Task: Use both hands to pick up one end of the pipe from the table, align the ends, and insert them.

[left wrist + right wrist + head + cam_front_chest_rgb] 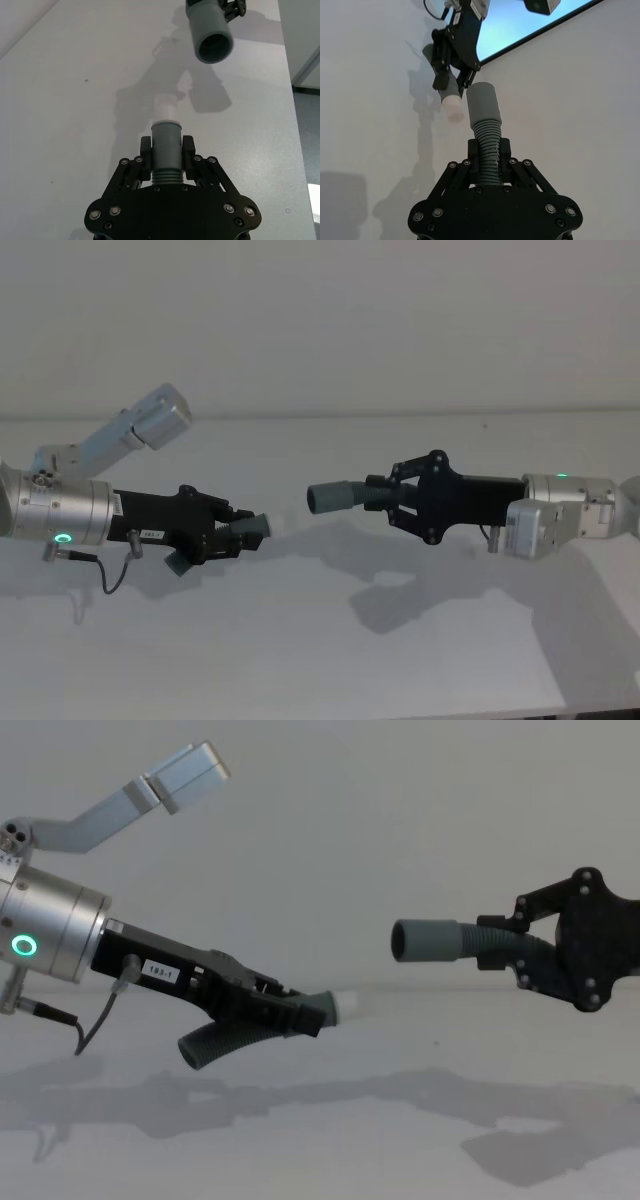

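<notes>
My left gripper (235,535) is shut on a dark grey ribbed pipe piece (200,1045) whose white tip (355,1003) points right and slightly up. The right gripper (385,498) is shut on the other ribbed piece, its smooth grey cuff (335,497) pointing left. Both pieces hang above the table (300,660), casting shadows on it. A gap separates the two ends, and the cuff (425,940) sits higher than the tip. In the left wrist view the white tip (166,107) faces the open mouth of the cuff (212,37), which lies off to one side. The right wrist view shows the cuff (482,102) beside the tip (454,107).
A silver-grey boxy arm part (150,420) rises behind the left wrist. The table meets a plain wall at the back, and its side edge (295,75) runs close to the cuff in the left wrist view.
</notes>
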Available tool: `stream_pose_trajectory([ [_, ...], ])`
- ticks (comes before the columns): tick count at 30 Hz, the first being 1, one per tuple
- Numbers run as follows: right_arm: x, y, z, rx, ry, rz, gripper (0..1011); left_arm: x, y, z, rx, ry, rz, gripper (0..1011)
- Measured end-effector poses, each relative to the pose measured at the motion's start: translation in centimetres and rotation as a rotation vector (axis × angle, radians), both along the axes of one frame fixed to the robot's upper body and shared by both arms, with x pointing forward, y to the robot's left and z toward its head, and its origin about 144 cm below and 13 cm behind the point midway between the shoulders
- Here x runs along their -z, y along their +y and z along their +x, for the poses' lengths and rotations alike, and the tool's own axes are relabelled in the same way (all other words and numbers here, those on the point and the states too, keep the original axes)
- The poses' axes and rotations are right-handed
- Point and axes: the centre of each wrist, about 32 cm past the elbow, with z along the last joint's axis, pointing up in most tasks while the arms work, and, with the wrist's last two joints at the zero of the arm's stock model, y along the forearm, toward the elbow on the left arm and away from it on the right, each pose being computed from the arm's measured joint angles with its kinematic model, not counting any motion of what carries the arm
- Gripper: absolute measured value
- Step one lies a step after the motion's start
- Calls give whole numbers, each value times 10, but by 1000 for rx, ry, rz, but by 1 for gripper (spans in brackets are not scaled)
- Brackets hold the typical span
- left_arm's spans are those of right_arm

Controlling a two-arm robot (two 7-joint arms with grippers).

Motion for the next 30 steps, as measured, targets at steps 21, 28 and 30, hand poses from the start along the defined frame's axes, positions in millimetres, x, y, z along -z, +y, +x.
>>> stream_pose_trajectory([
  [21, 10, 9, -7, -44, 16, -41, 212, 0, 0, 0, 0, 0, 0, 327],
  [28, 12, 8, -6, -42, -3, -62, 211, -1, 0, 0, 3, 0, -1, 327],
  [30, 12, 8, -6, -40, -9, -65, 211, -1, 1, -1, 10, 1, 0, 327],
])
